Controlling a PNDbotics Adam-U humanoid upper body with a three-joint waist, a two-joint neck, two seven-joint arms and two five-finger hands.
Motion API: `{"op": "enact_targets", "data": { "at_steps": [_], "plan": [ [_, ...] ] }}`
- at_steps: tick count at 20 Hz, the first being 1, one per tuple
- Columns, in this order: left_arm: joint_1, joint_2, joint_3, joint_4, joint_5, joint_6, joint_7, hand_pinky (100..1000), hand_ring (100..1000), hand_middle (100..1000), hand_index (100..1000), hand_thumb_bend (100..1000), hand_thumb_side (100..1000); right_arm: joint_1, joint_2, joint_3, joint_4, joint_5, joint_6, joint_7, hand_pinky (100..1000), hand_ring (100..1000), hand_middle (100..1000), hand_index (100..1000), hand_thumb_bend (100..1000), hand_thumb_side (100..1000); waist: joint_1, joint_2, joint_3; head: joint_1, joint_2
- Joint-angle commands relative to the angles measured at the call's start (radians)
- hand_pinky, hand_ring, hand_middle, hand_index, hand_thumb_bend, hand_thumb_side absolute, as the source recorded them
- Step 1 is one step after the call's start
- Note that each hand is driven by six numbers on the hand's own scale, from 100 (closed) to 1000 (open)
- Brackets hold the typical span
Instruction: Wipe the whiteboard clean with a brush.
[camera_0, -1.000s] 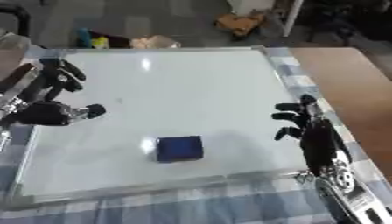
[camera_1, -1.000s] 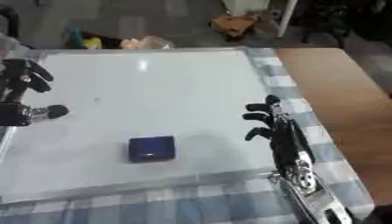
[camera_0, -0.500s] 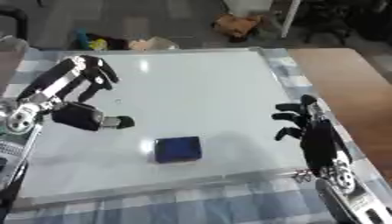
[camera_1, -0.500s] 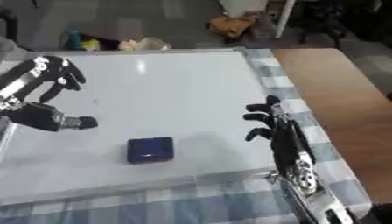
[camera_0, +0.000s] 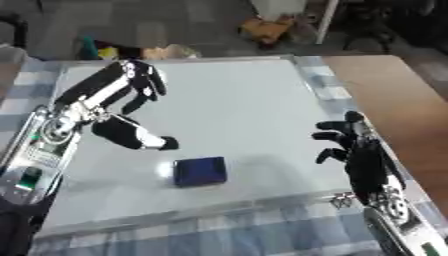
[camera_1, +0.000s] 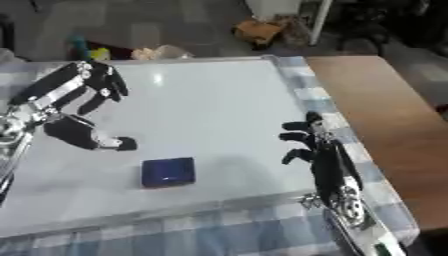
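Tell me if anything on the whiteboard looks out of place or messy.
Nothing stands out. The blue brush lies flat on the whiteboard, which shows no marks I can see. The left hand is above the board, open; the right hand is at its right edge.

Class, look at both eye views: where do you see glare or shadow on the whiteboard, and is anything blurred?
Right eye view: a small bright glare spot on the whiteboard near the middle of its far edge, and a soft shadow right of the blue brush. Left eye view: a pale sheen just left of the brush, and the left hand looks slightly smeared. Both views are soft overall.
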Motion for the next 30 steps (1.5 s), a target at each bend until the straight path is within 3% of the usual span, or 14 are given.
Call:
{"op": "enact_targets", "data": {
  "at_steps": [1, 12, 30],
  "plan": [
    [-0.046, -0.032, -0.048, 0.052, -0.044, -0.025, -0.035, 637, 592, 586, 100, 764, 247, -0.009, -0.012, -0.004, -0.019, 0.002, 0.000, 0.002, 383, 693, 690, 657, 100, 998, 0.001, -0.013, 0.000, 0.000, -0.001],
    [-0.080, -0.084, -0.086, 0.172, -0.167, -0.106, -0.033, 622, 582, 574, 100, 767, 242, -0.008, -0.011, -0.002, -0.017, 0.002, 0.001, 0.003, 383, 693, 690, 656, 100, 1000, 0.001, -0.012, -0.004, 0.000, 0.001],
    [-0.077, -0.095, -0.110, 0.222, -0.171, -0.140, -0.062, 598, 560, 548, 100, 767, 241, -0.009, -0.010, -0.001, -0.016, 0.002, 0.001, 0.006, 383, 693, 691, 657, 100, 1000, -0.001, -0.012, -0.004, 0.000, 0.003]
  ]
}}
